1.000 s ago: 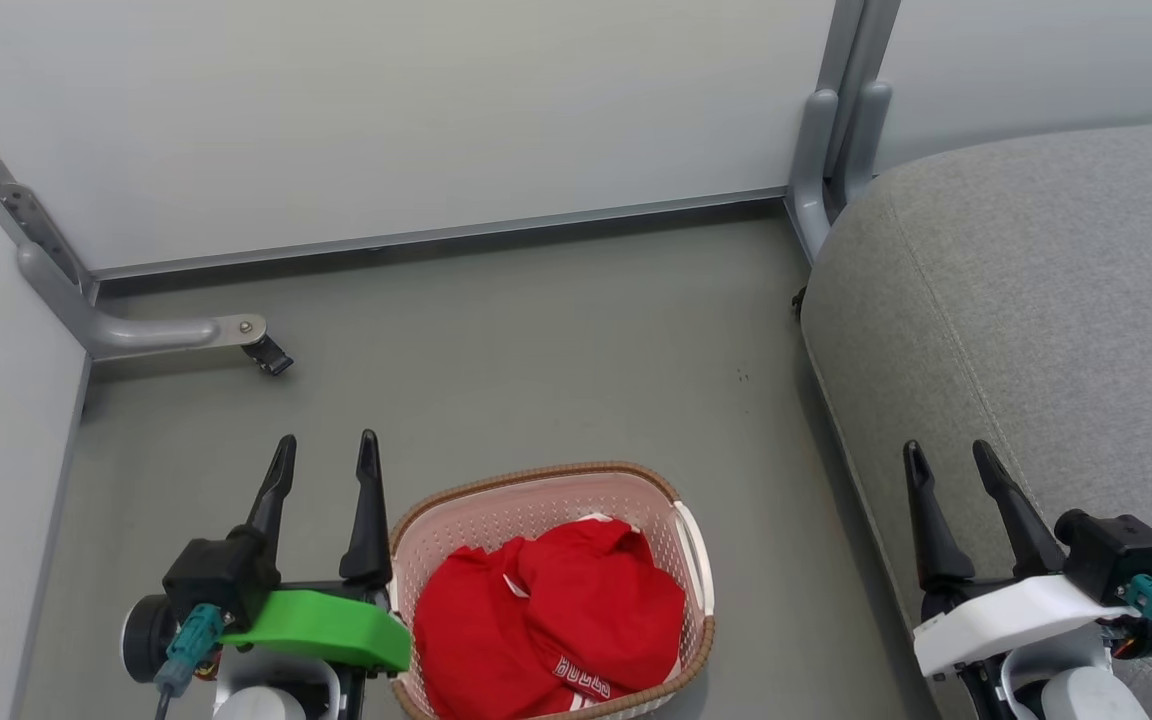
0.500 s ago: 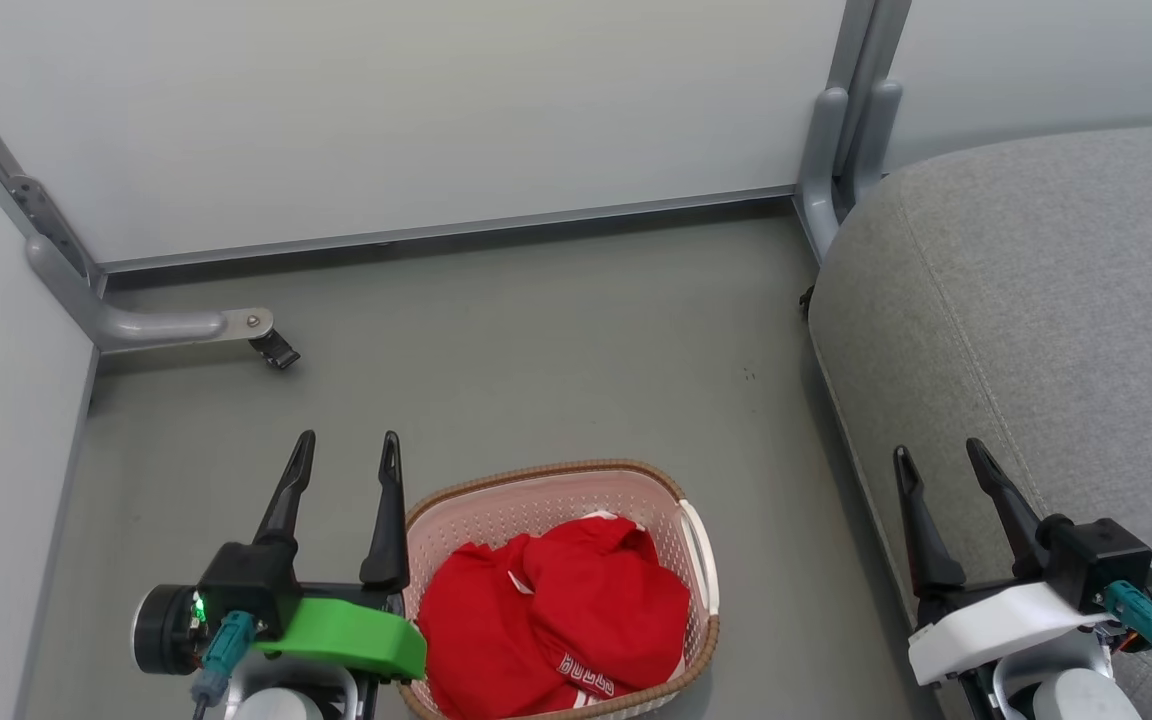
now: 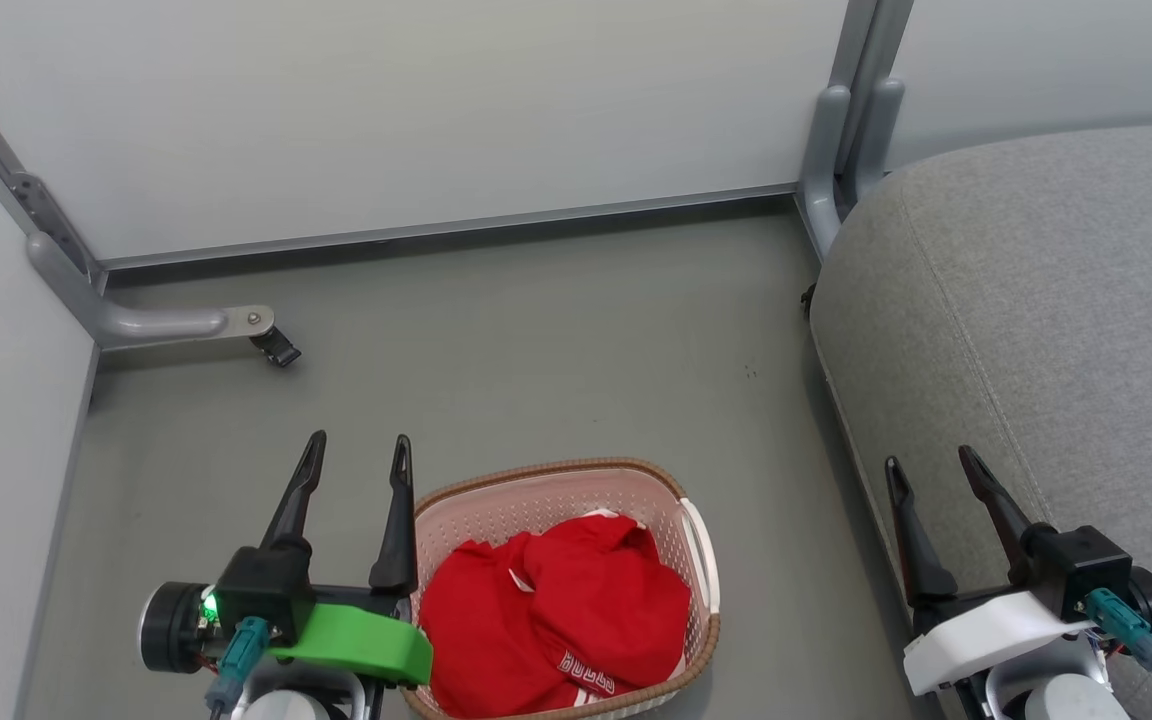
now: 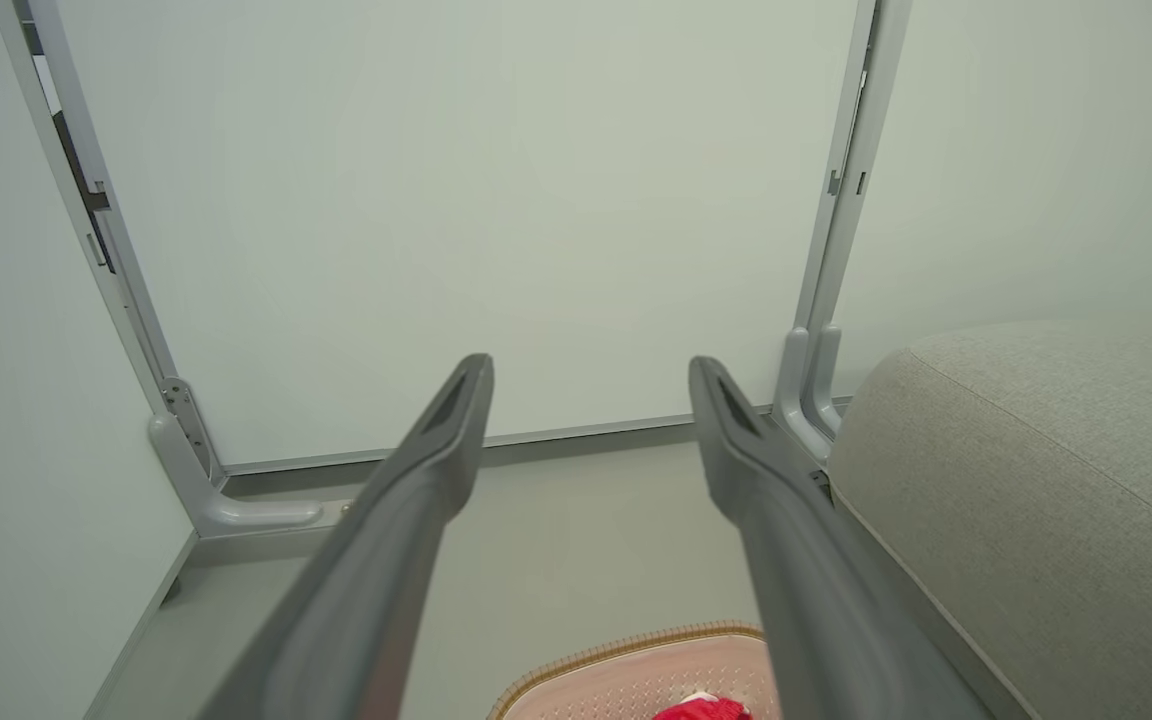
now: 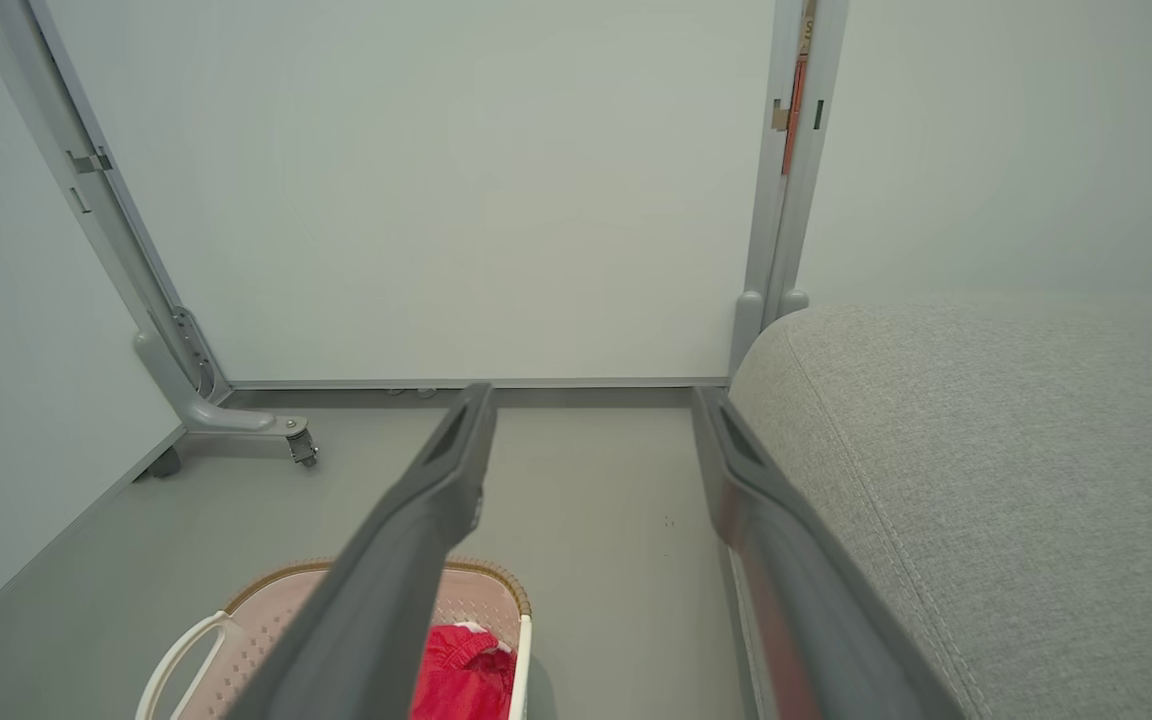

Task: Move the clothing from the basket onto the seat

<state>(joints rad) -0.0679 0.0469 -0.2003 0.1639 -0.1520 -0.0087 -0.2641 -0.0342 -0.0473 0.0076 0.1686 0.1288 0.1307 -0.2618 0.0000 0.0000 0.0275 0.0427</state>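
Red clothing (image 3: 556,615) with white lettering lies heaped in the cream basket (image 3: 681,497), which stands on the grey floor at the bottom centre of the head view. My left gripper (image 3: 356,450) hovers open just left of the basket's rim, empty. The grey seat (image 3: 1026,300) fills the right side. Over its near edge my right gripper (image 3: 926,468) is open and empty. In the left wrist view the open gripper (image 4: 591,365) points at the wall, with the basket rim (image 4: 626,645) and a scrap of clothing (image 4: 701,710) below. The right wrist view shows its gripper (image 5: 591,395), basket (image 5: 236,620), clothing (image 5: 461,670) and seat (image 5: 986,450).
Pale partition walls close the back and left. A grey metal foot with a castor (image 3: 271,350) juts onto the floor at the left. A grey post (image 3: 836,150) stands in the corner beside the seat. Bare grey floor (image 3: 536,350) lies between basket and wall.
The head camera has shifted slightly. My left gripper has moved a little right, toward the basket. The right gripper has sunk slightly lower. Both stay open.
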